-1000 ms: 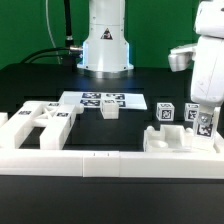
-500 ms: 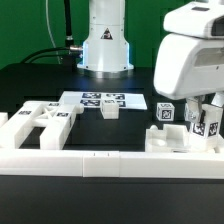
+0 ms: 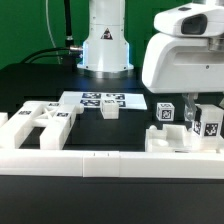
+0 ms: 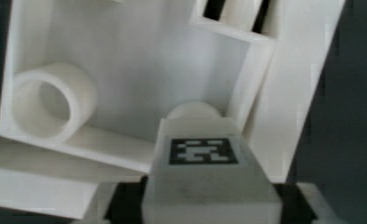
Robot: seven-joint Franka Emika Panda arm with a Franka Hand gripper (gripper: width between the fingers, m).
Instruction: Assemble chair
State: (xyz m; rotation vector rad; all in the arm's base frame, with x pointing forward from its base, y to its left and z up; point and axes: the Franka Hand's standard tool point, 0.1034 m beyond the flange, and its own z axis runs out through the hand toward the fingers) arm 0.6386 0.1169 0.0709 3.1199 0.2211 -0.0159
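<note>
My gripper [image 3: 206, 108] hangs at the exterior view's right, shut on a white chair bar [image 3: 208, 122] that carries a square tag. In the wrist view the tagged bar [image 4: 203, 150] fills the gap of the gripper [image 4: 206, 196], with a dark finger [image 4: 130, 200] against each side. Beyond it lies a white chair panel [image 4: 153, 55] with slots and a round raised ring [image 4: 47, 100]. Under the bar in the exterior view sits a low white chair piece [image 3: 168, 140]. A small tagged block [image 3: 164, 113] stands just behind that piece.
A large white chair panel with cut-outs [image 3: 40, 125] lies at the exterior view's left. The marker board [image 3: 100, 99] lies in the middle, with a small white block [image 3: 110, 110] at its front. A low white border wall [image 3: 110, 165] runs along the front. The arm's base [image 3: 105, 40] stands behind.
The arm's wrist has turned in place at the exterior view's right, turning the tagged bar with it. The grip has stayed the same. The low white chair piece under the bar has shifted slightly; the other loose parts have not moved.
</note>
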